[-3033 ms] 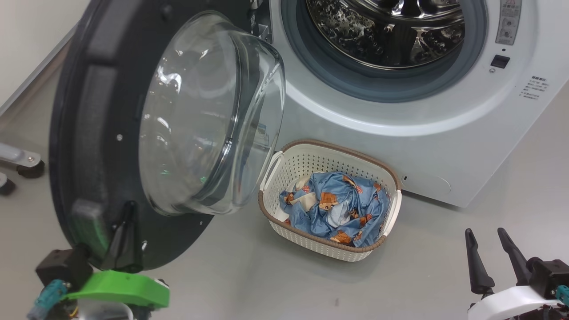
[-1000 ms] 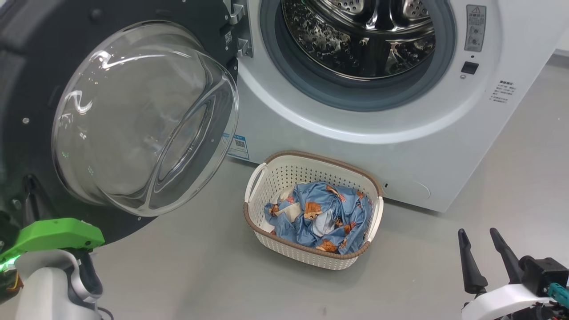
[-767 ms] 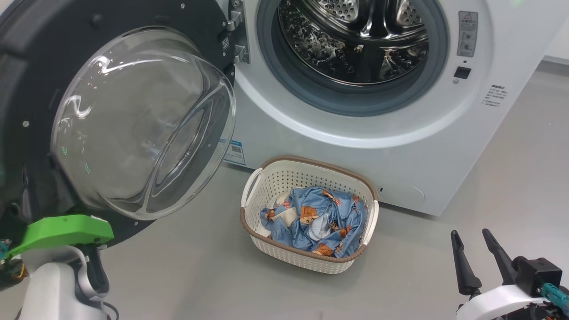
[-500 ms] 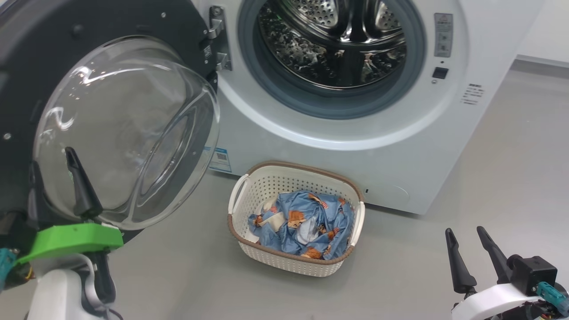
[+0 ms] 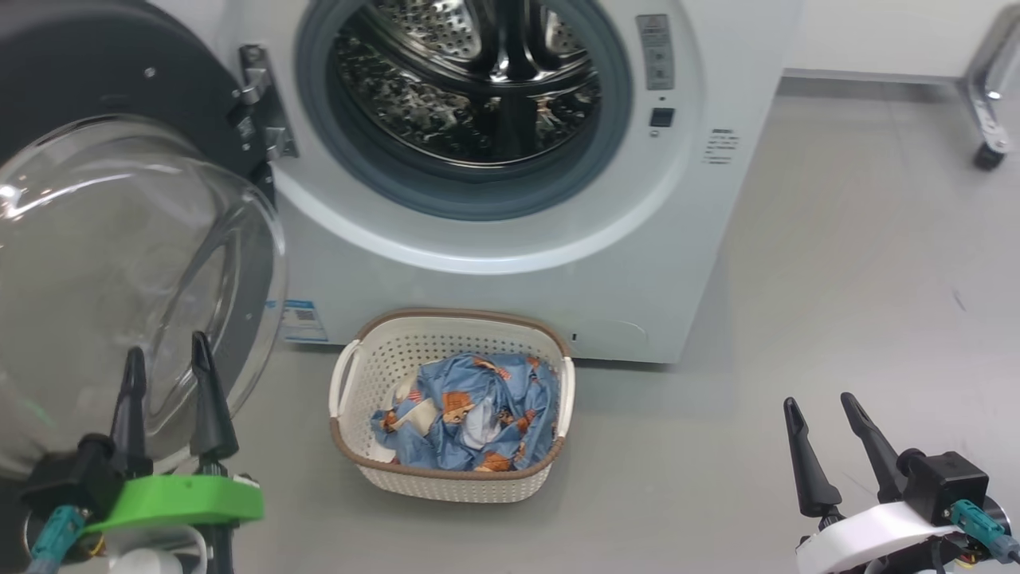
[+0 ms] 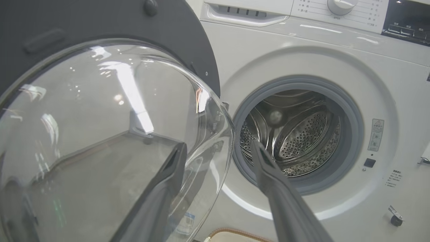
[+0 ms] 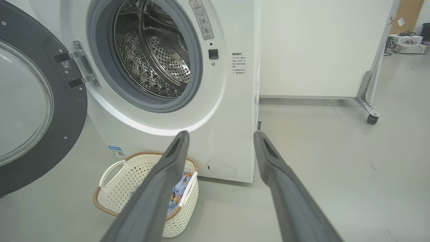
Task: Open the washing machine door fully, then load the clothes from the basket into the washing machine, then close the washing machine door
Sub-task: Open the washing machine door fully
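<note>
Clothes [image 5: 466,418] pickup, near to far. Left gripper [image 5: 166,344] and right gripper [image 5: 818,399]: jaws spread, empty. Ahead on floor between them, nearer the left: basket [image 5: 462,315] containing clothes. Behind: washing machine [image 5: 510,295], washing machine door [image 5: 119,72] standing wide open at left.

- Bright, even indoor light from overhead washes the grey floor [image 5: 837,263]; shadows stay soft and faint.
- A pale shadow hugs the base of the basket [image 5: 446,486].
- Ceiling lights streak white glare across the glass of the door [image 6: 111,127], which mirrors the room.
- The steel drum [image 5: 462,88] glints with hard highlights and is dark at its depth.
- A bright band glows along the lower ring of the washer [image 7: 228,111].
- Wide-angle wrist views bow straight lines near the edges; fingers [image 6: 158,201] close to the lens go soft.
</note>
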Motion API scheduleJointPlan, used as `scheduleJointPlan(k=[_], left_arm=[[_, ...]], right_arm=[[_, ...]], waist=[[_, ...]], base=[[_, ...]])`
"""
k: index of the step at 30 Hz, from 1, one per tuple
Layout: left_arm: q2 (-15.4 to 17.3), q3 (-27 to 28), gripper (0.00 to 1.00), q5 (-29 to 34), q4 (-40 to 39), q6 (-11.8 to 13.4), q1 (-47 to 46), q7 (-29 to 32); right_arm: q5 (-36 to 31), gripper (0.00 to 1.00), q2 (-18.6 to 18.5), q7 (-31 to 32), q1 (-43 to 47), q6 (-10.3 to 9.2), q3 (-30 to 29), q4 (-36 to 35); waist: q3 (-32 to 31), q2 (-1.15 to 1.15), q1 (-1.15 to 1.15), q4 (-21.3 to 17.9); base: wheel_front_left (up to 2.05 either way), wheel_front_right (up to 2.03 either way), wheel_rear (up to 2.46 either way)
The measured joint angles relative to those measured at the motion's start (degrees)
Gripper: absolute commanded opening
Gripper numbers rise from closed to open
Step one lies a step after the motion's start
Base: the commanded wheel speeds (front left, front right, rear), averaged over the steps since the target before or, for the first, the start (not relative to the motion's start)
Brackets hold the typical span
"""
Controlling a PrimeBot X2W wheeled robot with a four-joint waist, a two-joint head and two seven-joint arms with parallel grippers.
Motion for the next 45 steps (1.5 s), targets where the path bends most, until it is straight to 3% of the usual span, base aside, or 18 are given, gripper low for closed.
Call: scheduleJointPlan(k=[10, 17, 29, 45], left_arm=[[0.43, -2.18, 1.0, 0.97, 1.63, -2.03, 6.65, -0.01], [1.1, -2.23, 1.0, 1.86, 2.52, -2.08, 8.76, -0.02], [1.0, -0.26, 1.0, 2.8, 2.67, -2.07, 11.24, -0.16], [0.62, 2.19, 1.0, 3.56, 1.64, -1.99, 11.23, -0.16]], right_arm=[[0.0, 1.0, -0.04, 0.0, -0.01, 0.0, 0.0, -0.99], [0.0, 1.0, -0.27, 0.0, -0.03, 0.0, -0.24, -1.7], [0.0, 1.0, -0.79, 0.0, -0.01, 0.0, -3.15, -2.49], [0.0, 1.0, -0.74, 0.0, -0.02, 0.0, -2.29, -2.41]], waist=[[0.05, 0.0, 0.0, -6.61], [0.79, 0.0, 0.0, -9.5], [2.13, 0.0, 0.0, -10.41], [2.5, 0.0, 0.0, -8.99]], base=[[0.0, 0.0, 0.0], [0.0, 0.0, 0.0], [0.0, 0.0, 0.0], [0.0, 0.0, 0.0]])
